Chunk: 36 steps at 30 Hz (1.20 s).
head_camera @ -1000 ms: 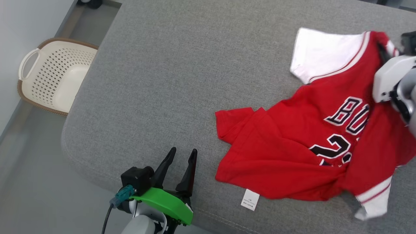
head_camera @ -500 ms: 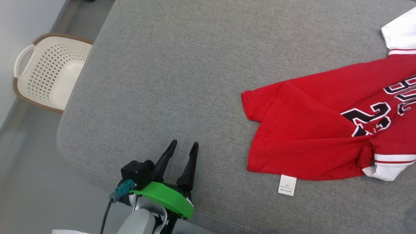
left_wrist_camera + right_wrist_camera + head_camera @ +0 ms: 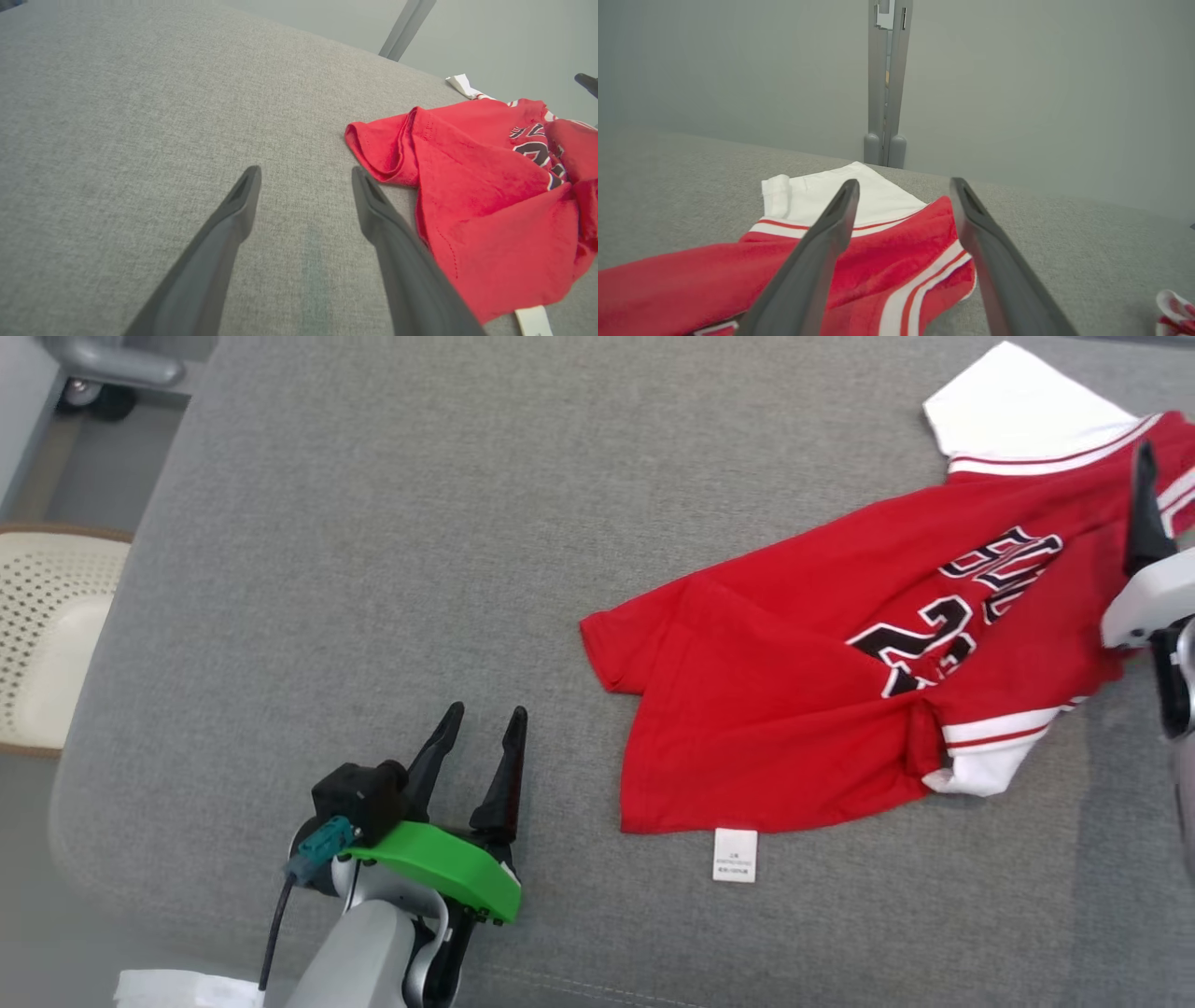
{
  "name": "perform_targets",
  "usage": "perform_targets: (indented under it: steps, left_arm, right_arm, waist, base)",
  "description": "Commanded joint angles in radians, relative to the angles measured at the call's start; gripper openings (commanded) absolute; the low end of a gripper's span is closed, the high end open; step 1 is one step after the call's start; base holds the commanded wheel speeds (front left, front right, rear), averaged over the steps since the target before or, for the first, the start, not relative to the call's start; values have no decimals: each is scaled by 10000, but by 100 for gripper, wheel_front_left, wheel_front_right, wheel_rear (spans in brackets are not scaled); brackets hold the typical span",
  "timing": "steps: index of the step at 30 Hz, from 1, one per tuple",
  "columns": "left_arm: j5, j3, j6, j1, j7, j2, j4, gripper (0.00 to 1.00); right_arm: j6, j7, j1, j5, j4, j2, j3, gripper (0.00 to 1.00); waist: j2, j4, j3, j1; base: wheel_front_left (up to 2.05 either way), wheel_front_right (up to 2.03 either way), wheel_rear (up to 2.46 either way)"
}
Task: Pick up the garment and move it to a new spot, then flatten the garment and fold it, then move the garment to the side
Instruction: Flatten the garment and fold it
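Note:
The garment [image 3: 822, 691] is a red jersey with white sleeves and black lettering. It lies crumpled on the right part of the grey cushion [image 3: 373, 541], its white label [image 3: 735, 854] at the near hem. My left gripper [image 3: 485, 714] stands open and empty at the lower left, a short way left of the garment's hem corner [image 3: 378, 149]. My right gripper [image 3: 903, 186] is open, hovering just over the striped neckline [image 3: 920, 284] with nothing between its fingers. One of its dark fingers [image 3: 1141, 513] shows at the right edge of the head view.
A cream perforated basket [image 3: 47, 635] sits on the floor off the cushion's left edge. A grey wheeled base [image 3: 103, 369] is at the far left corner, and a grey post [image 3: 885, 84] rises behind the cushion. The cushion's left half is bare fabric.
My right gripper has opened and let go of the garment, which now rests stretched out on the cushion. The head camera has shifted. The left gripper stays open.

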Motion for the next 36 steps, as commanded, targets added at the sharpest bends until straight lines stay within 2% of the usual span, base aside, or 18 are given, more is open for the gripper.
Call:
perform_targets:
  steps: [1, 3, 9, 15, 25, 36]
  left_arm:
    - [121, 178, -34, -126, -3, 38, 132, 100]
    - [222, 455, -34, -187, -3, 41, 311, 100]
    - [488, 852, -34, -455, -3, 38, 879, 100]
    - [744, 1502, -34, -895, -3, 88, 1621, 100]
    - [1007, 2498, -34, -1151, -3, 183, 2439, 100]
    - [1726, 3334, 135, -1390, 7, 155, 3347, 100]
  right_arm:
    - [-12, -41, 576, 5, -630, 333, -44, 100]
    - [-12, -40, 1130, 135, -1318, 744, 15, 100]
    - [-12, -40, 2354, 462, -2554, 1361, 489, 100]
    - [-12, -41, 3496, 840, -3698, 1650, 1049, 100]
    - [-12, -41, 4128, 947, -4457, 2084, 1392, 100]
    - [-12, -41, 4305, 864, -4711, 2212, 1318, 100]
  waist:
    - [0, -938, -625, -1]
    - [0, -1259, -754, -1]
    - [0, -2005, -879, -1]
    - [0, -2965, -939, -1]
    - [0, -4201, -759, -1]
    - [0, -4601, -594, -1]
  base:
    - [0, 0, 0]
    - [0, 0, 0]
    - [0, 0, 0]
    - [0, 0, 0]
    - [0, 0, 0]
    - [0, 0, 0]
